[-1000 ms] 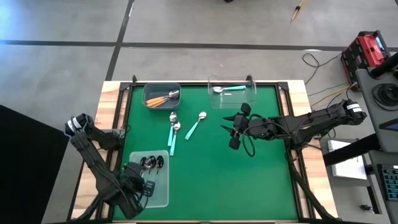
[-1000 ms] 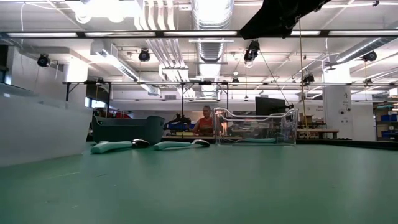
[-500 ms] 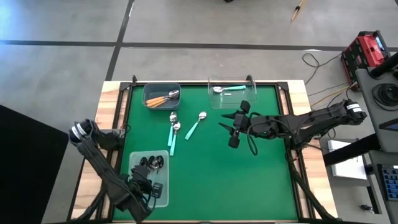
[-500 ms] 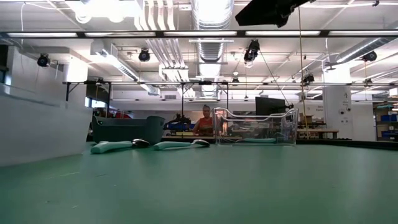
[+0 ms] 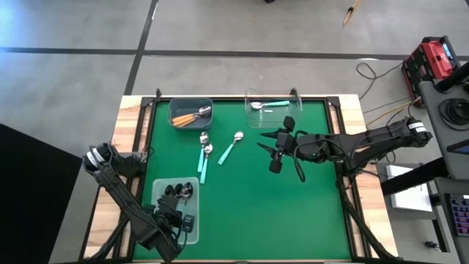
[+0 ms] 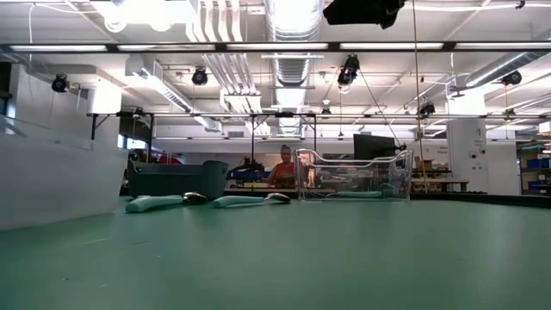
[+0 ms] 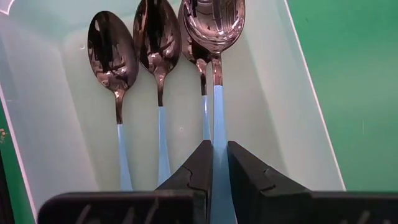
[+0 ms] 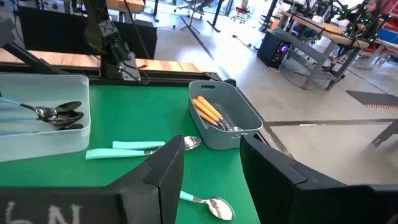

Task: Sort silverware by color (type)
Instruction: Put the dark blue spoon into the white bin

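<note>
My left gripper (image 5: 174,218) hangs over the clear bin (image 5: 157,236) at the table's near left and is shut on a dark-bowled spoon (image 7: 214,18) with a thin light-blue handle. Three like spoons (image 7: 158,43) lie side by side on the bin's floor. Three teal-handled spoons (image 5: 205,163) lie flat on the green mat. Orange-handled spoons (image 5: 189,115) lie in a grey bin (image 5: 176,104) at the far left. One teal spoon (image 5: 270,105) lies in a clear far bin (image 5: 297,117). My right gripper (image 5: 275,150) hovers open above the mat's middle right. My left gripper pinches the spoon's light-blue handle (image 7: 217,124) between its two fingers, partway down its length. The fingers come steeply from above and lie along the handle. The bowl points toward the bin's far end, above the neighbouring spoon; whether it touches the bin I cannot tell.
The mat's near middle and right side are bare green (image 5: 278,213). A black frame and wooden border (image 5: 124,147) run round the mat. In the low view a person (image 6: 282,168) sits in the room behind the table.
My left gripper has come down and a little to the right over the clear bin, still shut on the dark spoon. My right gripper has risen slightly over the mat.
</note>
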